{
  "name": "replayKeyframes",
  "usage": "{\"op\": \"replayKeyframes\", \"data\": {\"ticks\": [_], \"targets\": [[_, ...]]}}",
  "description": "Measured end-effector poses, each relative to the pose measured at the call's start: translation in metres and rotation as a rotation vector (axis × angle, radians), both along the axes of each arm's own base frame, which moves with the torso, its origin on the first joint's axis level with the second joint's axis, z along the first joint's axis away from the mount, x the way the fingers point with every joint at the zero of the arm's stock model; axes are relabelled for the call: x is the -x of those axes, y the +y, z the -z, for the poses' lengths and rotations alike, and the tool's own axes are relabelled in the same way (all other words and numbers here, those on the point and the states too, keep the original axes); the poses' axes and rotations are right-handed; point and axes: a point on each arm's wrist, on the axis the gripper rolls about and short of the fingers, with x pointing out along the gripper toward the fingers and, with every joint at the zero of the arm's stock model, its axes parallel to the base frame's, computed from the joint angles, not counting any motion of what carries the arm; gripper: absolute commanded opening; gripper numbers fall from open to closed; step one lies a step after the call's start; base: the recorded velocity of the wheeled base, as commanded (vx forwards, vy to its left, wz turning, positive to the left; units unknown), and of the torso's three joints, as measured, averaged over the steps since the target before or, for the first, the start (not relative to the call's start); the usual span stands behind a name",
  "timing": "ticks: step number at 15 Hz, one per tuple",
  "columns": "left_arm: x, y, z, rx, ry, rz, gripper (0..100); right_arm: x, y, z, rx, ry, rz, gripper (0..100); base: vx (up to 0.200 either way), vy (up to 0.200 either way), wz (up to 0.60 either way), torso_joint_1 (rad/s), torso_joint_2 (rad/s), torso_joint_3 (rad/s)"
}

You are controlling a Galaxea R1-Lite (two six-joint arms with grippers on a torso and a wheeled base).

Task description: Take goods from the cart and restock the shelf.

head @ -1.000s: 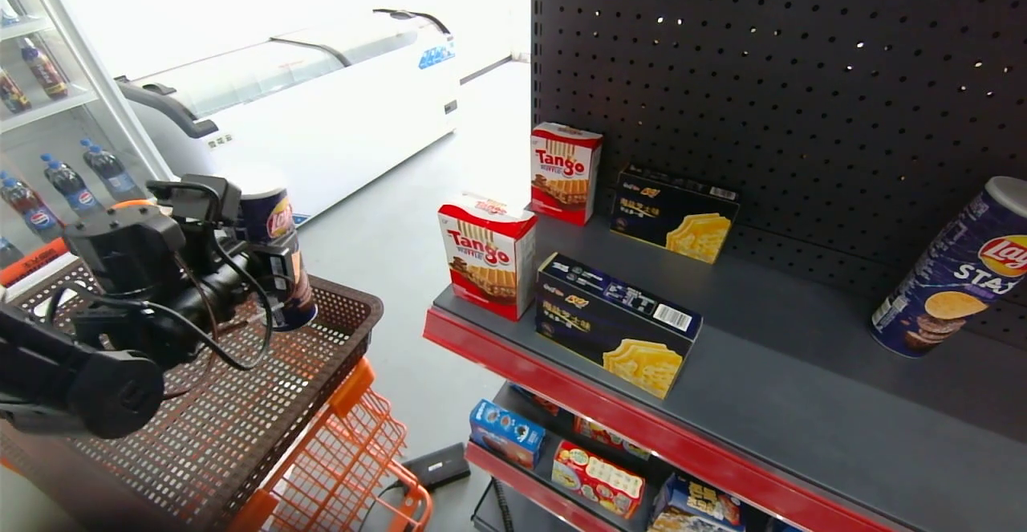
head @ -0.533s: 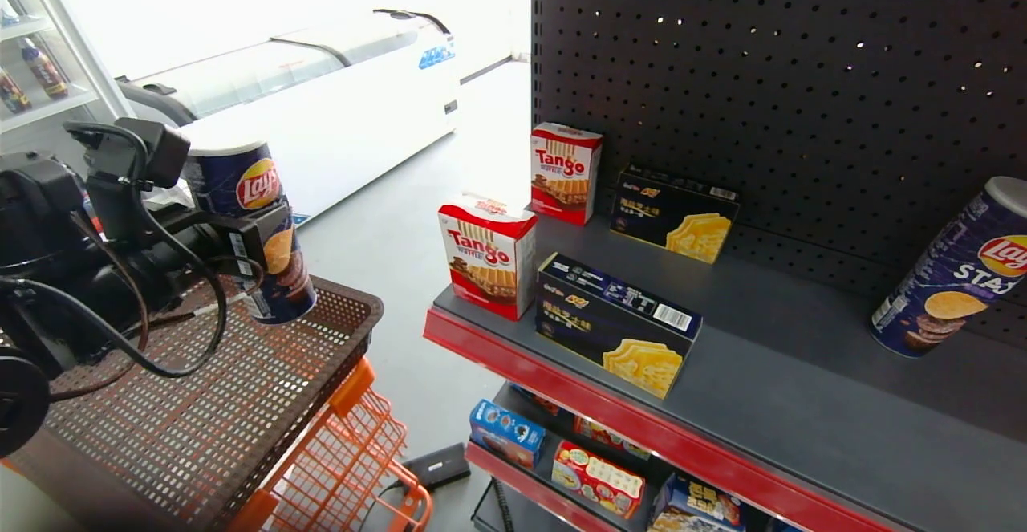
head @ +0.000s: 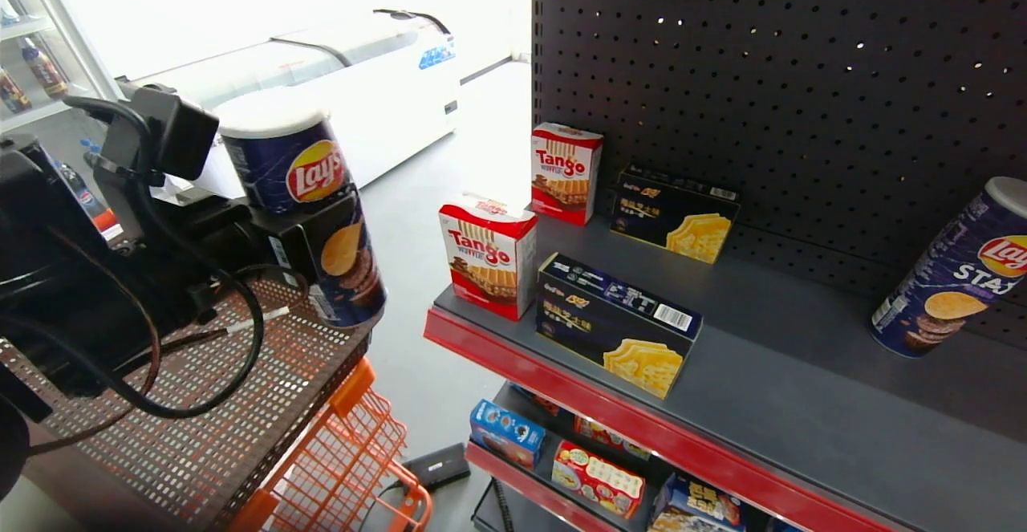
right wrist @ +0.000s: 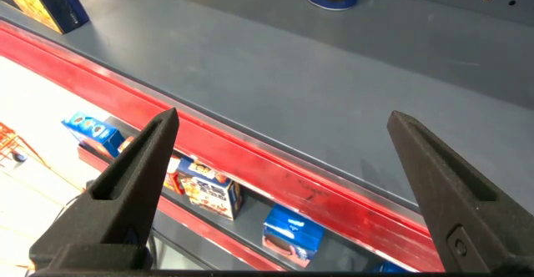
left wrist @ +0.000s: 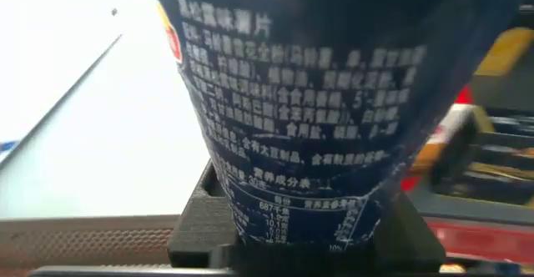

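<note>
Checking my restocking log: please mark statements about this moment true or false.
1. The left hand grips a dark blue cylindrical chip can with a white lid. True.
2. The right hand is shut on a box. False: it is open and empty, over the grey metal shelf.
3. A second dark blue chip can stands on that shelf. True.
4. Both red-and-white cardboard wafer boxes lie flat. False: both stand upright.
</note>
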Motion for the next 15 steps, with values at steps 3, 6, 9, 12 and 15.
{"op": "replayKeyframes", "data": {"ticks": [3,6,9,12,15], "targets": [[0.021,-0.030,-0.007,0.011,-0.014,0.153,0,0.000,0.000,0.000,0.000,0.000,0.000,100,0.000,0.000,0.00,0.000,0.00,0.000],[0.034,-0.047,-0.010,0.023,-0.013,0.251,0,0.000,0.000,0.000,0.000,0.000,0.000,100,0.000,0.000,0.00,0.000,0.00,0.000],[0.042,-0.055,-0.009,0.045,0.010,0.376,0,0.000,0.000,0.000,0.000,0.000,0.000,100,0.000,0.000,0.00,0.000,0.00,0.000],[0.049,-0.057,-0.010,0.045,0.001,0.420,0,0.000,0.000,0.000,0.000,0.000,0.000,100,0.000,0.000,0.00,0.000,0.00,0.000],[0.054,-0.057,-0.016,0.043,0.000,0.451,0,0.000,0.000,0.000,0.000,0.000,0.000,100,0.000,0.000,0.00,0.000,0.00,0.000]]}}
